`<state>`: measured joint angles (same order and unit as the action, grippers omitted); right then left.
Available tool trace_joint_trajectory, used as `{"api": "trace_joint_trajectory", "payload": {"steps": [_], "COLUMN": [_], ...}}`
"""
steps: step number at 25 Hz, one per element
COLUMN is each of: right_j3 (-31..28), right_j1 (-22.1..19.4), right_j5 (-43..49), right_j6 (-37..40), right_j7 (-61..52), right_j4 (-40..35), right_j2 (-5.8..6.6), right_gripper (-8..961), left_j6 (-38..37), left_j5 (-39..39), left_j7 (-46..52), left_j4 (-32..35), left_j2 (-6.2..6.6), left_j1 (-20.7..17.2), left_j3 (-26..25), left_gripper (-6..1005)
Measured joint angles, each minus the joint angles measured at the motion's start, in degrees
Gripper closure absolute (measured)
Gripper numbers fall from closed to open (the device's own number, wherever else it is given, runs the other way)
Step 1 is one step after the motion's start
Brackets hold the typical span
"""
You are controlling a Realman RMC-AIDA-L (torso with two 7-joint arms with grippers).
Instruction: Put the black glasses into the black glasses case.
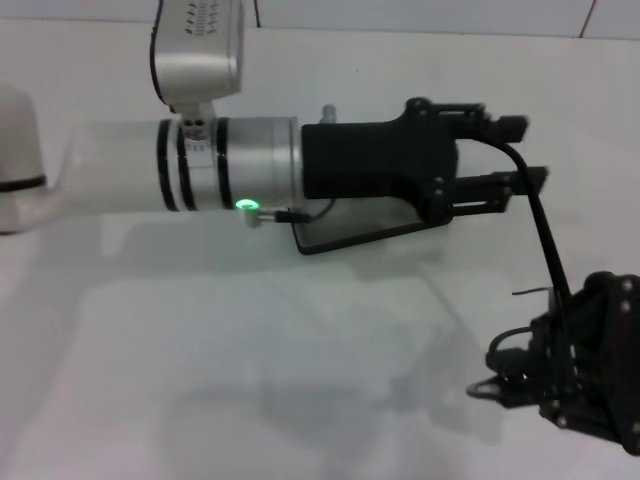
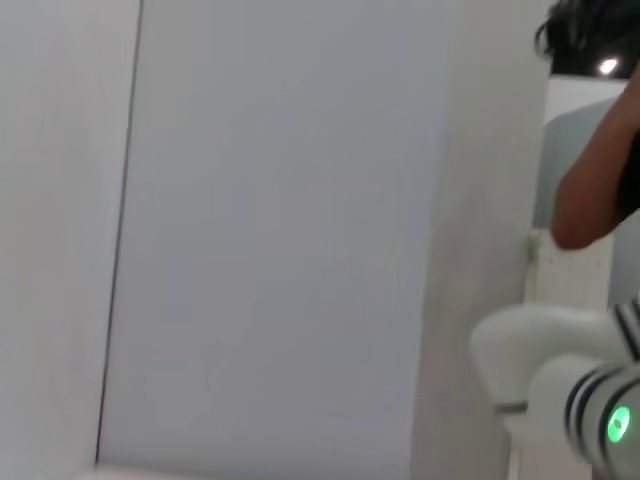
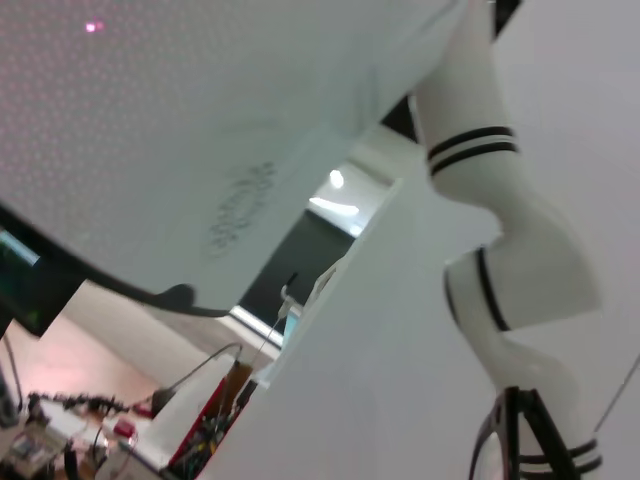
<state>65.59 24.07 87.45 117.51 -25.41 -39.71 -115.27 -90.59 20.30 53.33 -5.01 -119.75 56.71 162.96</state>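
The black glasses [image 1: 548, 245] hang at the lower right in the head view, one slim temple arm slanting up towards my left gripper. My right gripper [image 1: 515, 378] is shut on them near the lens frame. Their rim and temples [image 3: 512, 440] also show close in the right wrist view. My left arm reaches across the table from the left. Its gripper [image 1: 525, 152] is open, its fingers spread beside the temple's tip. The black glasses case [image 1: 345, 235] lies on the table under that gripper, only a flat dark edge showing.
White table [image 1: 250, 380] spreads bare in front of the case. A back wall with red lines [image 1: 590, 15] stands behind. The left wrist view shows a wall, a person's arm [image 2: 590, 190] and a white robot arm [image 2: 560, 370].
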Motion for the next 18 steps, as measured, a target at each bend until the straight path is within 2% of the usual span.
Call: {"api": "trace_joint_trajectory", "payload": {"steps": [4,8,14,18], "right_j3": [-0.09,-0.22,-1.48,-1.51], "right_j1": [3.12,2.88,2.43,2.07], "right_j5": [0.24,0.23,0.49,0.53], "right_j6": [-1.01,-2.11,-4.46,-5.41], "right_j7": [-0.35,-2.92,-7.0,-7.31], "right_j4": [6.07,6.55,6.86,6.92], "right_j2": [0.39,0.69,1.82,2.03], "right_gripper": [840,840,839,840], "left_j6": [-0.06,-0.52,-1.38,-1.41], "left_j5": [2.78,3.64,3.59,2.58], "left_j7": [-5.61,-8.1,-11.21,-11.53], "left_j4": [3.9,5.18,6.94,6.99], "left_j2": [-0.04,-0.06,-0.13,-0.13], "left_j1": [-1.6,-2.58,-3.47,-3.54], "left_j3": [-0.03,-0.08,-0.1,-0.05], "left_gripper": [437,436,436,436]}}
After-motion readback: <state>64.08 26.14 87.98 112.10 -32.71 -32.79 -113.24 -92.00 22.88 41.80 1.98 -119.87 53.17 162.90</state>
